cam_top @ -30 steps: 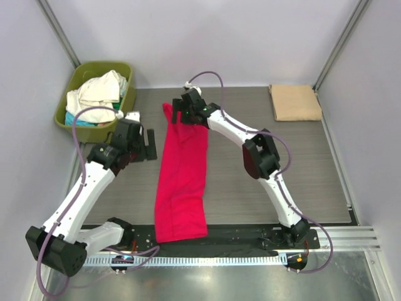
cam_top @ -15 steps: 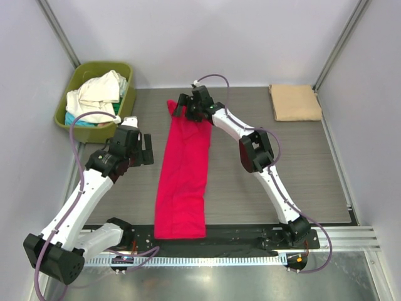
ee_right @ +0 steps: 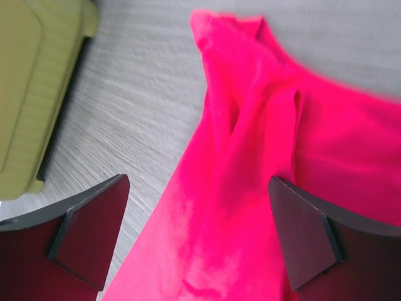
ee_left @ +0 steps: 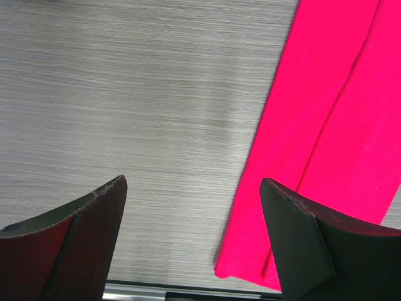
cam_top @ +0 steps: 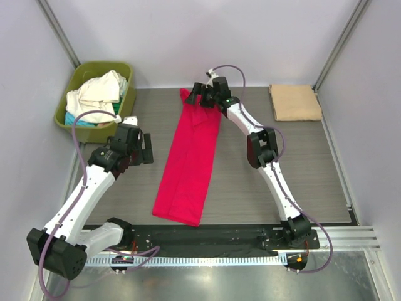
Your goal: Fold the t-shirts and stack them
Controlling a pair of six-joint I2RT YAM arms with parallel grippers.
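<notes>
A crimson-red t-shirt (cam_top: pixel 191 160), folded into a long narrow strip, lies slanted down the middle of the table. My right gripper (cam_top: pixel 199 95) hovers at its far end. Its jaws stand wide open over the bunched red cloth (ee_right: pixel 250 188), pinching nothing (ee_right: pixel 197 179). My left gripper (cam_top: pixel 146 148) is open over bare table (ee_left: pixel 191 182), just left of the shirt's edge (ee_left: pixel 332 138). A folded tan t-shirt (cam_top: pixel 294 101) rests at the far right. Cream-white t-shirts (cam_top: pixel 99 91) and a bit of teal cloth (cam_top: pixel 72 119) fill the tub.
The olive-green tub (cam_top: pixel 130 94) stands at the far left corner and appears at the left of the right wrist view (ee_right: pixel 31 94). A black strip and a metal rail (cam_top: pixel 250 241) run along the table's near edge. Grey walls close in the sides.
The right gripper has moved right and farther away, and the shirt's far end went with it. The strip now lies slanted, its far end shifted right. The left arm has barely moved.
</notes>
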